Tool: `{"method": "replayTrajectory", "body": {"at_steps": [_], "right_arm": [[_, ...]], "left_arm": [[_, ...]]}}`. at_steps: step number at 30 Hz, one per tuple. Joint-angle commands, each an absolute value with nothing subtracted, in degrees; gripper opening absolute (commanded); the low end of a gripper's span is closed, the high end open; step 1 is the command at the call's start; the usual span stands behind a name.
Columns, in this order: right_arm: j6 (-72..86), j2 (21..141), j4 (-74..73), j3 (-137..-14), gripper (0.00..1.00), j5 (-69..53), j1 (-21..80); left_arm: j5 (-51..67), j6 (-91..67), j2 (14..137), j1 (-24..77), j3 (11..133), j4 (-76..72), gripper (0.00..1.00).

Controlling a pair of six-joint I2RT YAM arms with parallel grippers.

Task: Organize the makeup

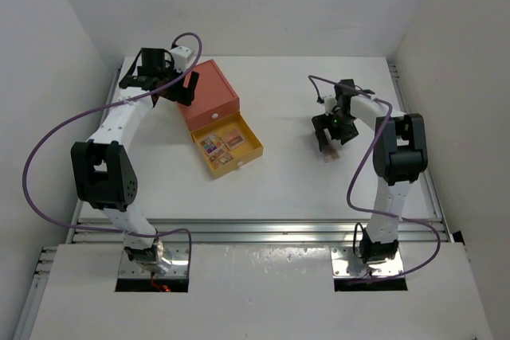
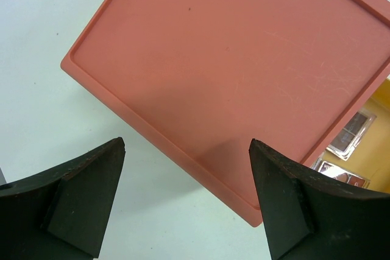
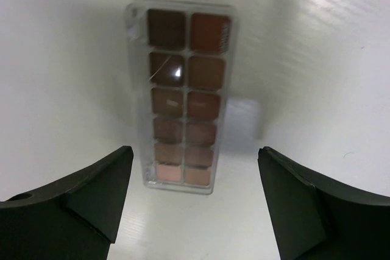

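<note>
We hold our right tool (image 3: 192,153) spread wide over the brown palette (image 3: 183,95), which lies flat on the counter (image 3: 317,59), seemingly to pinch its long sides. Our left tool (image 2: 186,145), also open, hovers over the box (image 2: 231,59); its drawer (image 1: 249,147) holds other palettes (image 1: 221,147).

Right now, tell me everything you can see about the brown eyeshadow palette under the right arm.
The palette is a slim clear-plastic rectangle holding twelve square pans in two columns of six, dark brown at the far end fading to pale pink near the camera. It lies flat on the white table, between the open fingers of the right gripper, which do not touch it.
</note>
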State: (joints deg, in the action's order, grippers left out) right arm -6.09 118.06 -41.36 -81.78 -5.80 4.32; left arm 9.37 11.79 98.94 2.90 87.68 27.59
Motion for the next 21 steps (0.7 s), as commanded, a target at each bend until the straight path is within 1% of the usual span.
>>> {"method": "replayTrajectory", "body": {"at_steps": [1, 7, 13, 15, 16, 18, 19, 21], "right_arm": [[-7.6, 111.8, -36.1, -79.5, 0.84, -9.0, 6.0], [-7.4, 111.2, -35.9, -78.6, 0.84, -8.4, 6.6], [-6.6, 116.4, -39.0, -79.6, 0.84, -0.8, 8.0], [-5.7, 117.3, -39.0, -80.0, 0.81, -0.1, 8.0], [-5.2, 119.1, -39.8, -80.3, 0.77, 2.3, 8.0], [-4.9, 120.4, -42.2, -83.3, 0.73, 2.6, 8.2], [-4.9, 122.1, -44.1, -83.8, 0.67, 2.5, 8.1], [-5.0, 122.1, -44.4, -83.8, 0.59, 1.8, 8.6]], "left_arm": [[9.5, 12.1, 97.2, 2.2, 87.7, 26.8, 0.89], [9.5, 12.1, 97.2, 2.2, 87.7, 26.8, 0.89], [9.5, 12.1, 97.2, 2.2, 87.7, 26.8, 0.89], [9.5, 12.1, 97.2, 2.2, 87.7, 26.8, 0.89], [9.5, 12.1, 97.2, 2.2, 87.7, 26.8, 0.89], [9.5, 12.1, 97.2, 2.2, 87.7, 26.8, 0.89], [9.5, 12.1, 97.2, 2.2, 87.7, 26.8, 0.89], [9.5, 12.1, 97.2, 2.2, 87.7, 26.8, 0.89]]}}
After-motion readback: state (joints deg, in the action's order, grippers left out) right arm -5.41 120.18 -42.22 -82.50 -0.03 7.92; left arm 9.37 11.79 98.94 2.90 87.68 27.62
